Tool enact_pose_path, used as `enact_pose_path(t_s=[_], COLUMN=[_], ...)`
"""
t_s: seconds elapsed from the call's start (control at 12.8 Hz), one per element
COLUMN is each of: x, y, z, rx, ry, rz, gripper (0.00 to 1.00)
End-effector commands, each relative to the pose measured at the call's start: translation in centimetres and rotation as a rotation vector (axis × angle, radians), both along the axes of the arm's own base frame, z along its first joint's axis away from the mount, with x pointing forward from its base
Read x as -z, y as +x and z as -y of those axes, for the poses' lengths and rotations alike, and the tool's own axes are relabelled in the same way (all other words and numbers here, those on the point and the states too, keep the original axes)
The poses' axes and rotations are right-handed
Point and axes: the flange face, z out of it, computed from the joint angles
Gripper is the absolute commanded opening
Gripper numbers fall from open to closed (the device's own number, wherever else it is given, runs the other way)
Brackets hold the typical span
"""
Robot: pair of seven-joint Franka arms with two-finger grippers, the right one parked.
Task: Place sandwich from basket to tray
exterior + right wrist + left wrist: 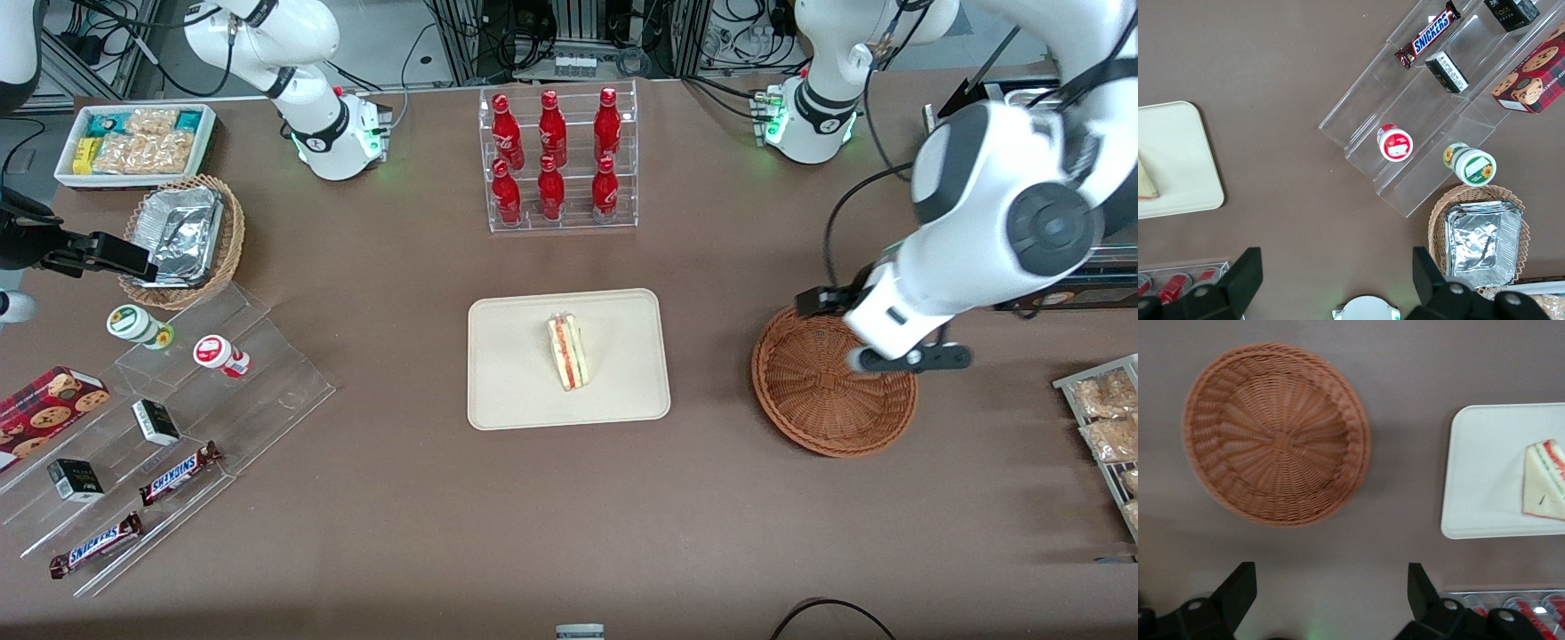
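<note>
Gripper (1325, 597): fingers spread, holding nothing, raised above the wicker basket (822, 391), which lies bare beneath you. Sandwich (569, 352): resting on the cream tray (516, 391), well clear of your tool. Risk: dropping low could snag the basket rim and drag it.

**Brown table and what sits on it**

The brown table (400, 498) carries the cream tray (613, 391) at its middle, with the reddish-brown basket (805, 391) beside it toward the working arm's end, apart from it. A clear rack of 6 red bottles (558, 160) stands farther from the front camera than the tray. Toward the parked arm's end lie a tan wicker basket of foil trays (182, 240), a white bin of snacks (133, 142) and a clear stepped stand (204, 400). The gripper (1331, 593) hangs above the table near the basket, fingers spread apart.
</note>
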Motion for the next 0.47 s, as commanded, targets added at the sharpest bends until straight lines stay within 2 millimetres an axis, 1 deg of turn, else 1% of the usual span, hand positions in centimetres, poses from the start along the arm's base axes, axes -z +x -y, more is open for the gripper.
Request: enact_pose_path(t_s=[0.0, 0.08, 0.16, 0.31, 0.39], x=[-2.3, -3.4, -4.5, -7.0, -7.6], y=[-2.0, -2.4, -2.6, -4.0, -4.4], z=[-1.6, -2.8, -5.0, -6.8, -8.5], rx=[0.049, 0.033, 0.004, 0.023, 0.027], ry=[0.059, 0.066, 0.066, 0.059, 0.054], rz=[0.013, 0.025, 0.024, 0.040, 0.021], gripper=[1.00, 1.00, 1.00, 1.00, 1.00])
